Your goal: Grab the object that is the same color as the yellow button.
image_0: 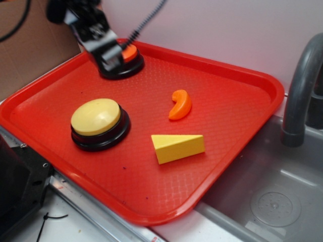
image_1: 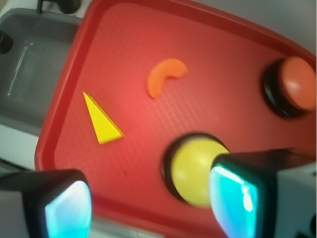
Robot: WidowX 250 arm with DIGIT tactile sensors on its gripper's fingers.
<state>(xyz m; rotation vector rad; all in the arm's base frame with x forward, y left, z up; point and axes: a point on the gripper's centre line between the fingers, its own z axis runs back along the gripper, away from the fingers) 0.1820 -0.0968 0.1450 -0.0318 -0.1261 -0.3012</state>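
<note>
The yellow wedge (image_0: 177, 147) lies flat on the red tray (image_0: 237, 91), right of the pale-yellow button (image_0: 97, 119) on its black base. In the wrist view the wedge (image_1: 101, 121) sits at the left and the yellow button (image_1: 194, 171) is partly behind my right finger (image_1: 233, 198). My gripper (image_0: 112, 53) hangs high at the back left, overlapping the orange-topped button (image_0: 129, 53) in the exterior view. It is open and empty (image_1: 151, 203), well apart from the wedge.
A small orange curved piece (image_0: 180, 105) lies behind the wedge, mid-tray. A grey sink (image_0: 272, 201) with a grey faucet (image_0: 303, 85) is right of the tray. A black block (image_0: 17, 186) stands at the front left.
</note>
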